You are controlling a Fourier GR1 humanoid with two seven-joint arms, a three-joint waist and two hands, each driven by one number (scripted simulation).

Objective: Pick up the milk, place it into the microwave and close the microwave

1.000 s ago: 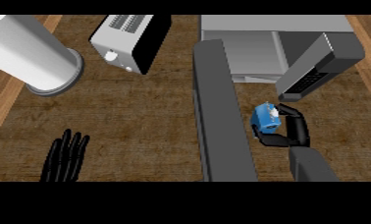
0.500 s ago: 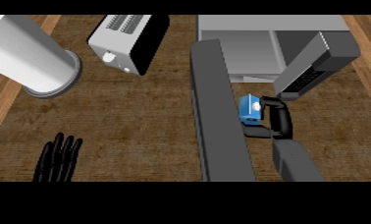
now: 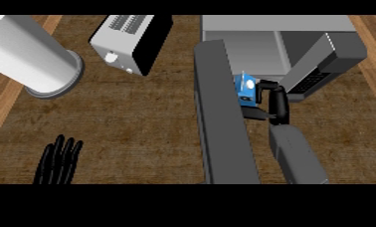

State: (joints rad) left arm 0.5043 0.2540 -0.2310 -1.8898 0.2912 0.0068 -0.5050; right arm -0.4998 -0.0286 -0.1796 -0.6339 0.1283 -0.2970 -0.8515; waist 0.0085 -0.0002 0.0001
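Blue milk carton point(image 3: 246, 88) held just before the microwave point(image 3: 275, 39) opening, beside the swung-out door point(image 3: 223, 116), enclosed by the curled right hand point(image 3: 273, 102), left hand point(image 3: 58, 161) at lower left, fingers straight and relaxed, toaster point(image 3: 131, 42) and grey cylinder point(image 3: 37, 59) well apart on the counter point(image 3: 140, 111)

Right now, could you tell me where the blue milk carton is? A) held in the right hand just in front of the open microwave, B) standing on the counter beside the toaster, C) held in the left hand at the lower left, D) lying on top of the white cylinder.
A: the right hand curls round the blue milk carton beside the open door, just short of the microwave cavity.
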